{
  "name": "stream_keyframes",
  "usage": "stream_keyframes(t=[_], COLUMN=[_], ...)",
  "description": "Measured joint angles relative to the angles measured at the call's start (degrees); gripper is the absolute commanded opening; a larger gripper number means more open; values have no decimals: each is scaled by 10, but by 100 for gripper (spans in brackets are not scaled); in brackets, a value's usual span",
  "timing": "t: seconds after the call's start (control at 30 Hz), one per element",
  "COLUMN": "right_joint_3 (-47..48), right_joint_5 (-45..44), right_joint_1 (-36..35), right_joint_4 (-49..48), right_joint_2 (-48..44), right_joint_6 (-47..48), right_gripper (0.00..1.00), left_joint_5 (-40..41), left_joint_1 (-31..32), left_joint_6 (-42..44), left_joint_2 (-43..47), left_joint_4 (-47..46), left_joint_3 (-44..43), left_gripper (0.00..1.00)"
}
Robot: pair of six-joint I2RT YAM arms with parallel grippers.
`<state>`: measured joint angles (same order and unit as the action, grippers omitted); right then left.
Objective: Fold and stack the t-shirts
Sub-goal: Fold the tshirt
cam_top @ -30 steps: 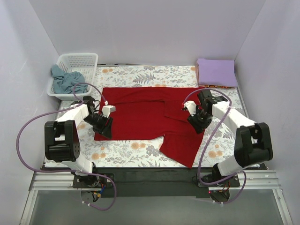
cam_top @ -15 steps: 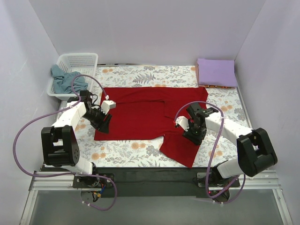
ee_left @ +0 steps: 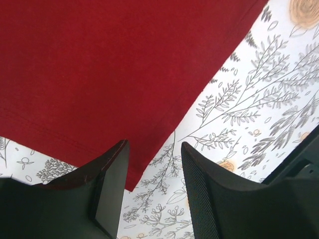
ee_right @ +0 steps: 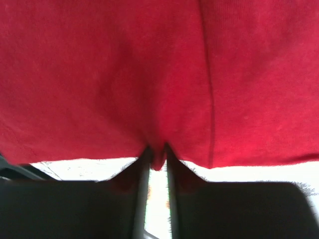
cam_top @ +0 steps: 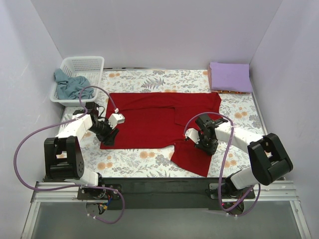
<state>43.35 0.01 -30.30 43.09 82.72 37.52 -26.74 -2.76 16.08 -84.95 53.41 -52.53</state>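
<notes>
1. Since the earlier frame, the right gripper (ee_right: 157, 152) was lowered onto the right part of the red t-shirt (cam_top: 147, 122).
2. It lay on the floral cloth (cam_top: 149, 159) with its far side already folded over, its edge pinched in the narrowed right jaws.
3. The left gripper (ee_left: 153, 149) was set apart-jawed astride the near left corner, gripping nothing.
4. Next fold was judged in hand; left closure, then a joint lift, was called for.
</notes>
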Motion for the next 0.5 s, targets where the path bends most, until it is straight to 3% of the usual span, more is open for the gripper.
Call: stream_keyframes(t=[0.07, 0.5], right_joint_3=[0, -27], right_joint_5=[-7, -15], right_joint_1=[0, -1], right_joint_4=[-5, -12], right_joint_2=[2, -36], right_joint_6=[-7, -13], right_gripper=[1, 1], left_joint_5=[0, 9], left_joint_1=[-5, -28], left_joint_6=[29, 264], left_joint_2=[1, 33], left_joint_4=[-5, 0], left_joint_3=[14, 62], left_gripper=[44, 40])
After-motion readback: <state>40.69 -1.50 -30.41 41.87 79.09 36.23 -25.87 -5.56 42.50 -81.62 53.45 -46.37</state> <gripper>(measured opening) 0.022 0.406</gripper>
